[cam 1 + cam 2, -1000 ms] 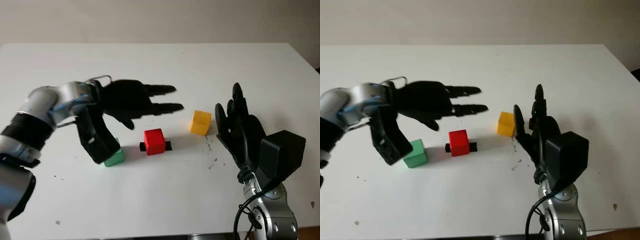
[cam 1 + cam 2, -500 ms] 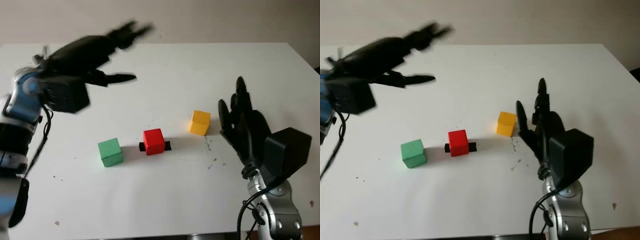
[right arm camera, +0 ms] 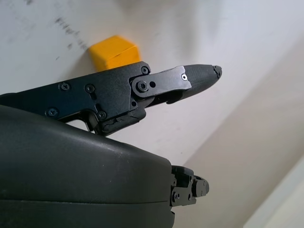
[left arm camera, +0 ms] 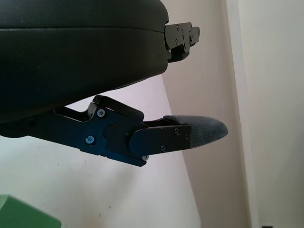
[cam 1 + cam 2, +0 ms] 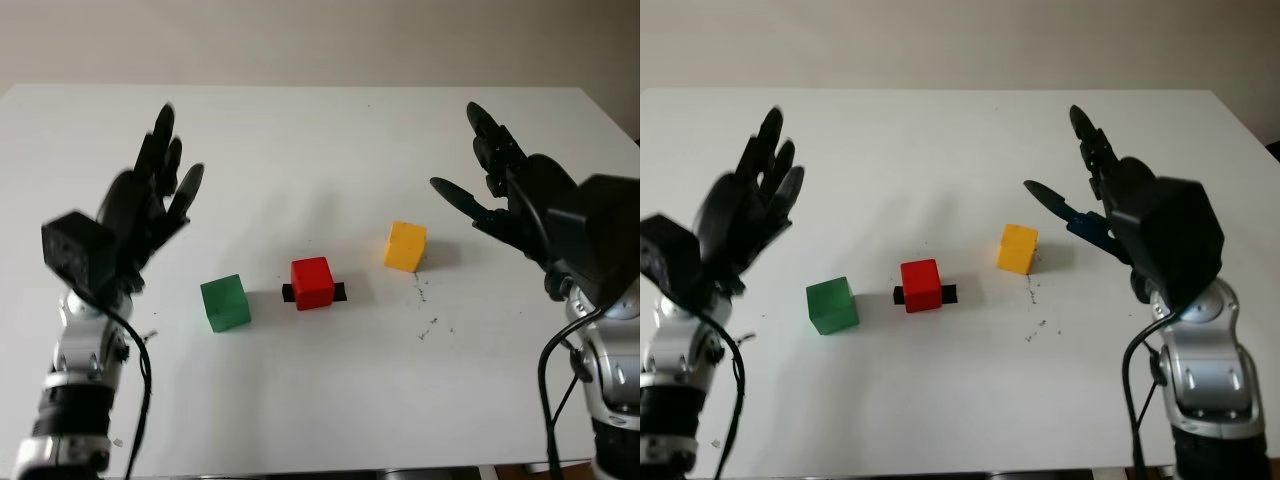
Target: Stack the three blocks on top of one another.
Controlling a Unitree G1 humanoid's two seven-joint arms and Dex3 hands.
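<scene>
Three small cubes are sitting in a loose row near the middle of the flat white table (image 5: pixel 320 140), none stacked on another. The green wooden-looking cube (image 5: pixel 224 302) is lying furthest toward the robot's left, well apart from its neighbours and turned slightly askew. The red cube (image 5: pixel 312 283) is sitting in the middle of the row on top of a short strip of black tape (image 5: pixel 337 292), whose ends are sticking out on either side of it. The yellow cube (image 5: pixel 405 246) is sitting toward the robot's right and a little further from the robot than the other two, with a scatter of small dark specks (image 5: pixel 428 325) marking the table just in front of it.

The black three-finger left hand (image 5: pixel 140 215) is hanging in the air above the table's left part, near the green cube but apart from it, holding nothing, its palm opened out and fingers pointing away from the robot. The black three-finger right hand (image 5: pixel 510 195) is hovering above the table's right part, beside the yellow cube and clear of it, likewise opened out and grasping nothing. A black cable (image 5: pixel 135 385) is trailing down beside the left forearm
</scene>
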